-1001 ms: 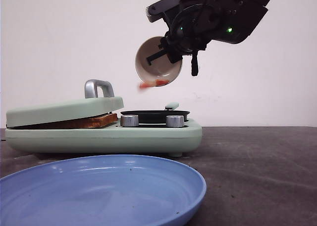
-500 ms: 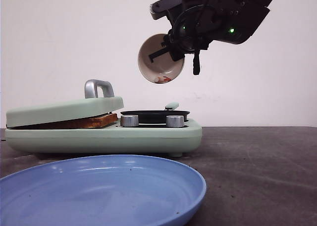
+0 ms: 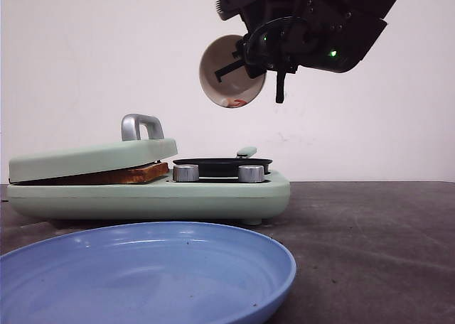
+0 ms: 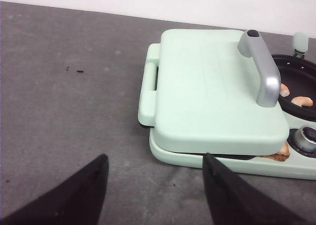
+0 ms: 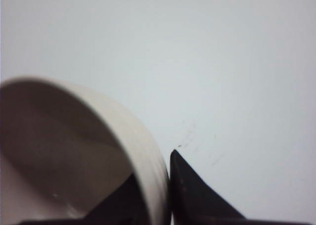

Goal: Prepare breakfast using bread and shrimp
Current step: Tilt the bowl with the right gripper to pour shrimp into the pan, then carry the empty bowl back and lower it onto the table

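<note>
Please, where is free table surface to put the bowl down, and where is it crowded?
Bare grey table lies right of the green breakfast maker and right of the blue plate. In the left wrist view, bare table also borders the maker's lid, near the open left pincer. The frying pan, under the tilted bowl, already holds shrimp.

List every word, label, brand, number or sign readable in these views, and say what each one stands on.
None can be read.
Breakfast maker, its lid and knobs: no print visible; any knob markings are too small to tell.
Blue plate: plain.
Bowl held tilted by the right gripper: plain.
Green lights on the right arm: lamps, not text.
</note>
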`<state>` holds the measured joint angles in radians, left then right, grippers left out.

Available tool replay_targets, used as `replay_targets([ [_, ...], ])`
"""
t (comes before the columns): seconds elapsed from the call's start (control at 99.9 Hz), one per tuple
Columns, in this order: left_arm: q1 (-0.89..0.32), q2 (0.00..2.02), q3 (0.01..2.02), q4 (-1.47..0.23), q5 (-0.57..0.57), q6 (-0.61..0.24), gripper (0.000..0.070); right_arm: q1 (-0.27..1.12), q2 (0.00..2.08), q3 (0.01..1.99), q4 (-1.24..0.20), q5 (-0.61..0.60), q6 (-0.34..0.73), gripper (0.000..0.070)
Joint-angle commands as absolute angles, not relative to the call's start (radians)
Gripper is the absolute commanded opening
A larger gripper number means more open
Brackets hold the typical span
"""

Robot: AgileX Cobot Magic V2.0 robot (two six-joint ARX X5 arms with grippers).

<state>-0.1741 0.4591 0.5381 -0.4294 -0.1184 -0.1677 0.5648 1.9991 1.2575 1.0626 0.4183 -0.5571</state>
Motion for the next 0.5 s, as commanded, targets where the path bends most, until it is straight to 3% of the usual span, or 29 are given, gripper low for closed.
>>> replay_targets([
  [0.0, -0.175, 0.462, 0.546, -0.419, -0.122, -0.164, 0.0313, 0.573, 2.022, 1.271, 1.079, 0.416, -0.614, 0.0003],
  [0.17, -0.175, 0.462, 0.546, -0.418, -0.119, -0.162, 0.0313, 0.561, 2.023, 1.271, 1.080, 0.403, -0.642, 0.0003],
  [0.49, -0.175, 0.462, 0.546, -0.418, -0.120, -0.162, 0.0313, 0.559, 2.023, 1.271, 1.001, 0.412, -0.553, 0.0003],
])
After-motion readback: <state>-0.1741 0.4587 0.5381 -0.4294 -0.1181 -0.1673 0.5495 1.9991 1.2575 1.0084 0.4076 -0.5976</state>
